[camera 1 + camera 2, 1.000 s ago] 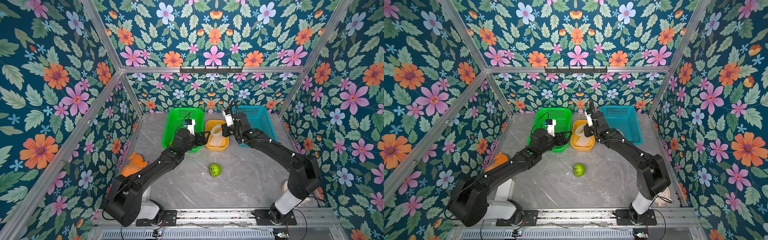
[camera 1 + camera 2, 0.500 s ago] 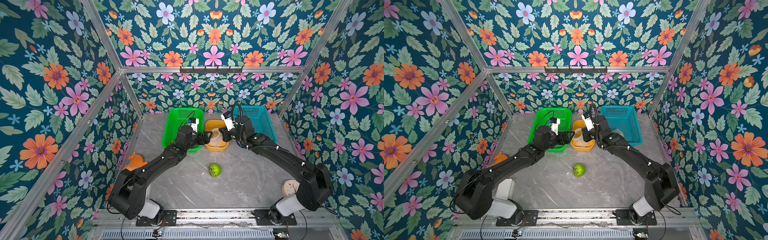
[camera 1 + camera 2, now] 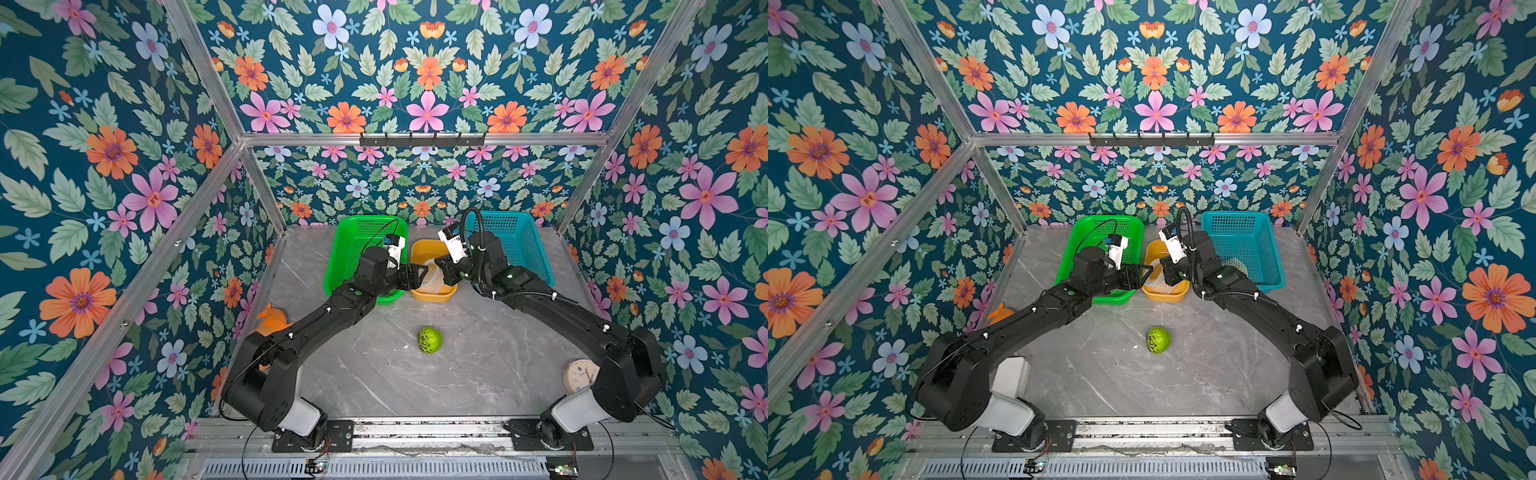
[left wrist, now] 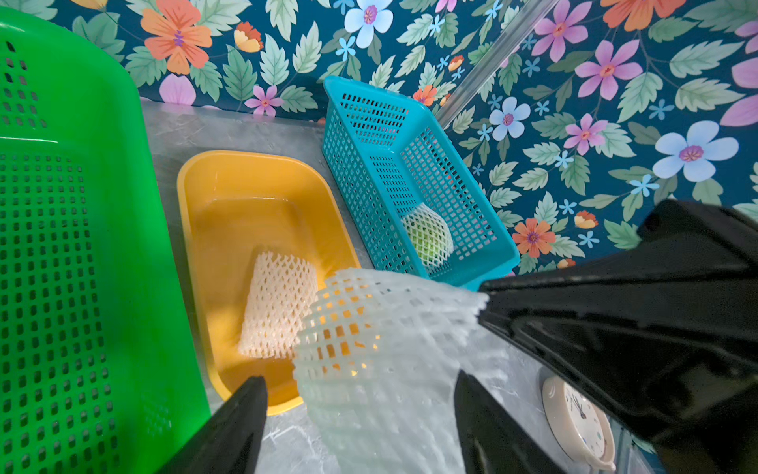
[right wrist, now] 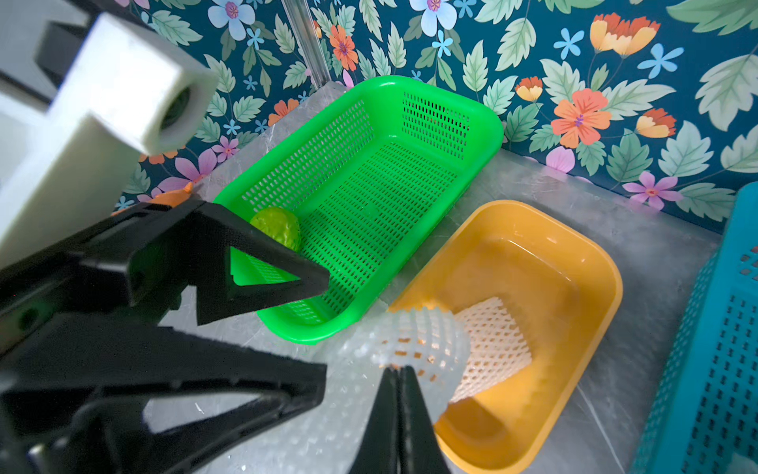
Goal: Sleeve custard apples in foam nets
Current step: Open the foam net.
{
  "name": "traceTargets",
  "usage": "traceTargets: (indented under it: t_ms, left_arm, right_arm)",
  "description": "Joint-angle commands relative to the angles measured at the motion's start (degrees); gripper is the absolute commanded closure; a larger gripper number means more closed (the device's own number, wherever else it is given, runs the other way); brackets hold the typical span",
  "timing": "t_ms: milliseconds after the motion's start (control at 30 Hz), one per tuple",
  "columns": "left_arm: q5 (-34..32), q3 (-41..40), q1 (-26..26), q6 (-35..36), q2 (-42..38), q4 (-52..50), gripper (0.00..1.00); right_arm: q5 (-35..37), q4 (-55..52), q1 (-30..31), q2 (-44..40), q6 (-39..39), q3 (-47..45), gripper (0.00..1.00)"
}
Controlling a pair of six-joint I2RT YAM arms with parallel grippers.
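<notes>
Fruit [image 3: 429,340], bare, sits alone on the worktop [image 3: 374,386]. Beyond it, the right jaws pinch shut on a foam net [image 4: 381,349] over the yellow tub [image 4: 229,184]; the left jaws gape around its free end. A second net [image 4: 279,303] lies in the tub.

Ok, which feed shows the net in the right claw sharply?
Left wrist view: the held foam net is soft near the lens; the spare net in the yellow tub is crisp. Right wrist view: it blurs to a pale haze at the right claw. Both top views: sharp but small.
</notes>
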Motion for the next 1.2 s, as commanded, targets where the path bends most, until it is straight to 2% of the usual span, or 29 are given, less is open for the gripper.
traceTargets:
  t_ms: [0,167,333,400,433,467,533,567,600,800,967,1100,1167]
  left_arm:
    - [0.6,0.8,0.0,2.1,0.5,-2.3,0.29]
    - [-0.8,1.5,0.0,2.6,0.8,-2.4,0.48]
    - [-2.0,2.2,0.0,2.7,1.0,-2.3,0.87]
    - [-2.1,2.2,0.0,2.3,0.9,-1.9,0.92]
    - [-2.7,2.2,0.0,1.9,0.9,-1.8,0.97]
    - [-3.4,2.0,0.0,1.5,0.9,-1.6,0.99]
    - [-4.6,1.6,0.0,0.6,1.0,-1.2,1.0]
    - [-5.6,1.2,0.0,-0.4,1.0,-0.8,1.0]
    - [-6.2,0.7,0.0,-1.2,0.9,-0.1,1.0]
    - [-11.5,-3.2,-0.6,-6.0,0.1,5.3,1.0]
    - [-16.0,-4.6,-2.2,-5.6,-1.9,7.0,1.0]
    - [-17.5,-5.2,-3.0,-5.1,-2.9,7.3,1.0]
    - [-17.5,-5.5,-3.3,-5.1,-3.2,7.5,1.0]
  right_arm:
    - [-1.4,-0.7,0.2,0.3,-0.8,0.8,1.0]
    - [-1.6,-1.2,0.2,0.3,-0.8,1.1,1.0]
    - [-1.7,-1.9,0.2,0.4,-0.8,1.3,1.0]
    - [-1.9,-2.2,0.2,0.5,0.1,1.6,1.0]
    - [-1.7,-2.4,0.2,0.5,1.1,1.7,0.93]
    - [-1.7,-2.6,0.2,0.4,3.0,1.9,0.71]
    - [-1.7,-2.4,0.2,-0.1,8.0,1.9,0.41]
    - [-2.3,-2.4,0.2,-0.4,10.9,1.8,0.28]
    - [-2.4,-2.7,0.2,-0.6,13.7,2.0,0.24]
    - [-1.3,-2.4,0.9,-1.6,27.0,-0.8,0.22]
    - [-0.2,0.1,3.5,-0.8,29.8,-2.2,0.23]
    - [0.8,-0.2,4.7,1.5,29.8,-0.2,0.31]
    - [0.8,-0.3,4.7,2.9,30.1,1.1,0.43]
